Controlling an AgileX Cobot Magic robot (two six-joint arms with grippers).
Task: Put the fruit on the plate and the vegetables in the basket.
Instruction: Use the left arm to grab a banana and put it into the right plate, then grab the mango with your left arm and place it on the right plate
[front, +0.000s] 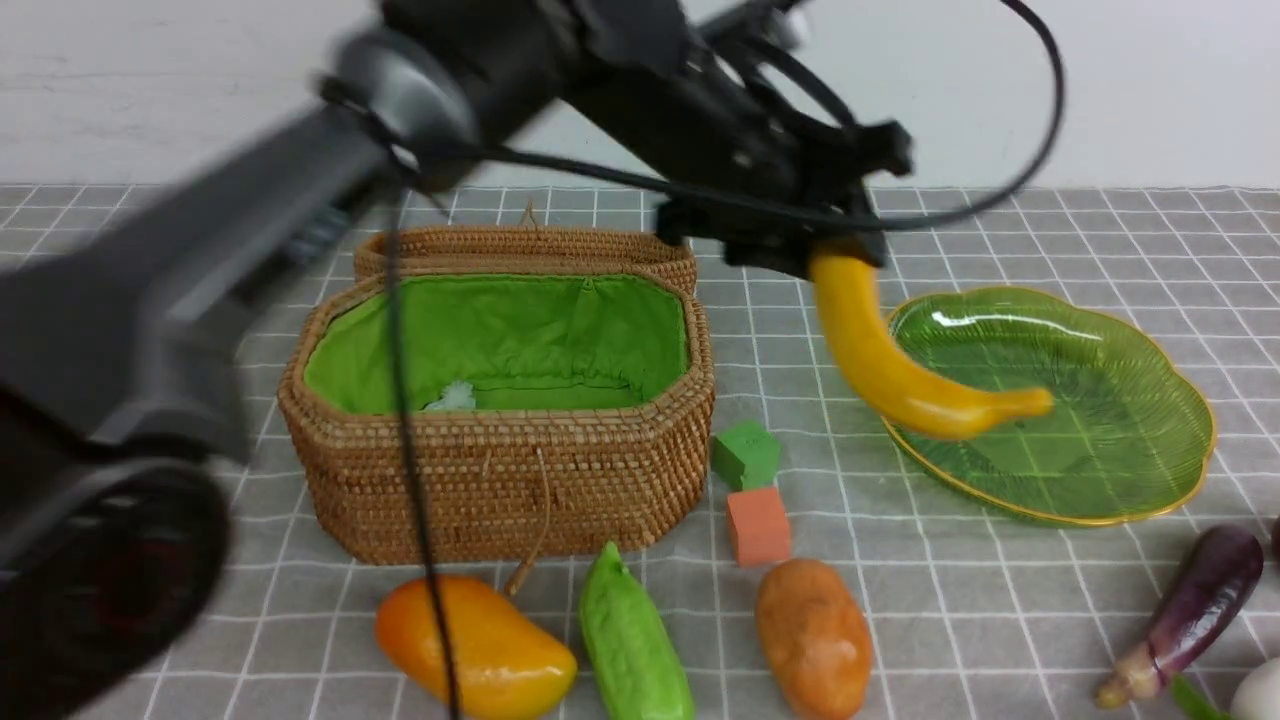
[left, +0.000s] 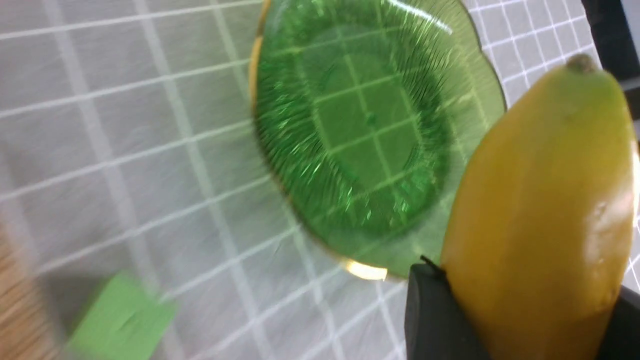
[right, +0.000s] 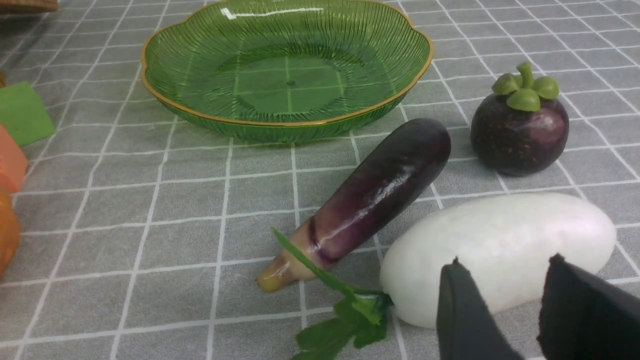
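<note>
Left gripper (front: 815, 258) clamped on the banana's (front: 880, 360) upper end, banana hanging over the plate's (front: 1130, 400) rim; right gripper (right: 505, 265) slightly parted, empty, by the radish (right: 525, 230) near the plate.

Prob. robot lab bench: grey grid cloth (front: 1000, 620), blank white wall (front: 1150, 90) bkgd.

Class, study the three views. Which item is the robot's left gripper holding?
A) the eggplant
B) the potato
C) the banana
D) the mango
C: the left gripper is shut on the banana, holding it in the air by the plate, while the mango, eggplant and potato lie on the table.
</note>
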